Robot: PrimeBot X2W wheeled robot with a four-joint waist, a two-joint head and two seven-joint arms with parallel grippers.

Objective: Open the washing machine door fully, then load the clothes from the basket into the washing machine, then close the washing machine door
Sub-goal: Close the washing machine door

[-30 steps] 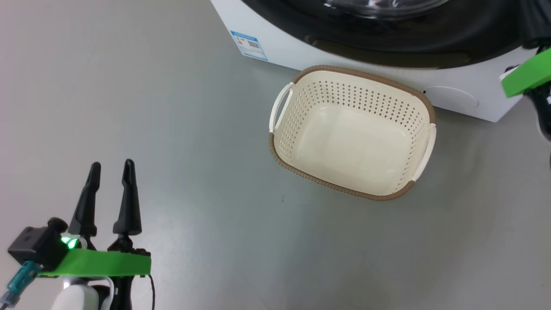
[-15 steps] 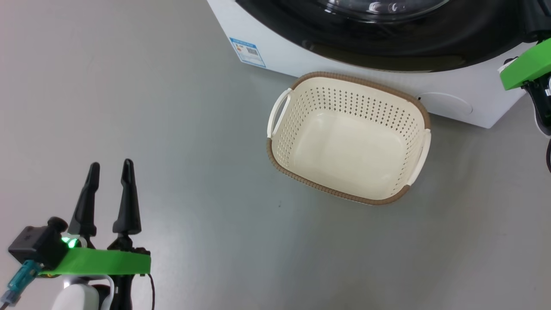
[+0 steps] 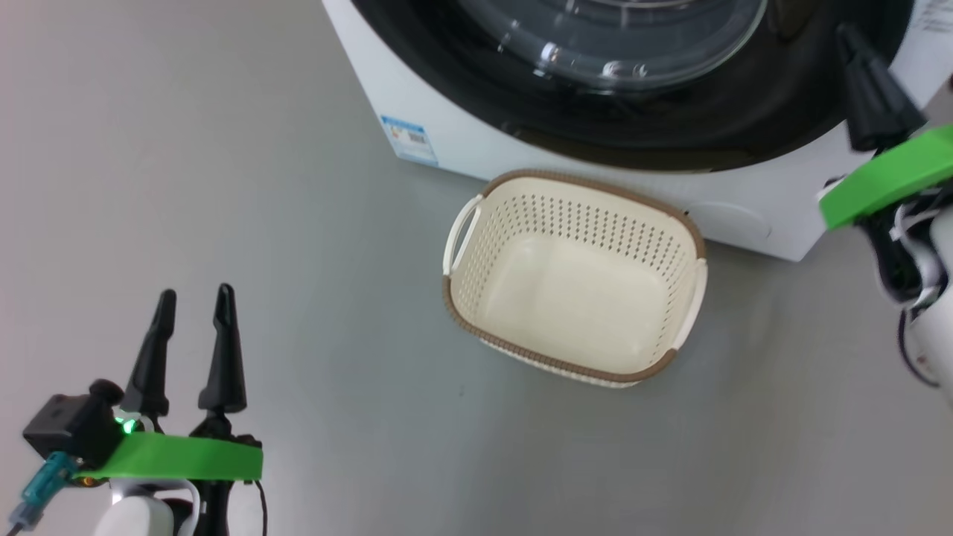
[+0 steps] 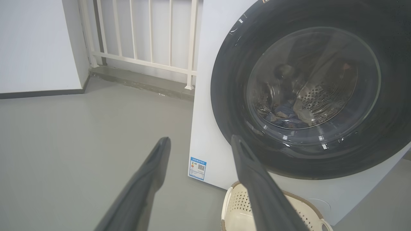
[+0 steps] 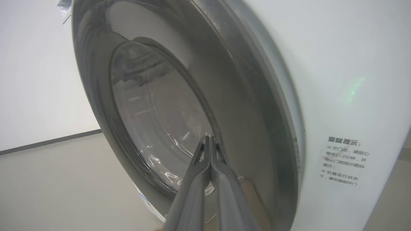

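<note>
Landmark: washing machine, white, standing on the grey floor.
Door: the washing machine door lies flat against the washing machine's front, its black ring flush all round in the right wrist view.
Clothes: the clothes show dimly through the door's glass, low inside the washing machine, as bluish fabric; the print cannot be made out.
Basket: the basket sits on the floor just in front of the washing machine, below the door, with its far rim close to the white front. Its bare cream bottom shows.
Sticker: the blue label sticker is at the washing machine's lower front corner, beside the basket.
Left tool: the left tool has its fingers spread wide and holds nothing. It hangs over the floor well apart from the washing machine.
Right tool: the right tool has its fingers pressed together with nothing between them. The tips are at the door's black ring beside the glass; contact cannot be told.
</note>
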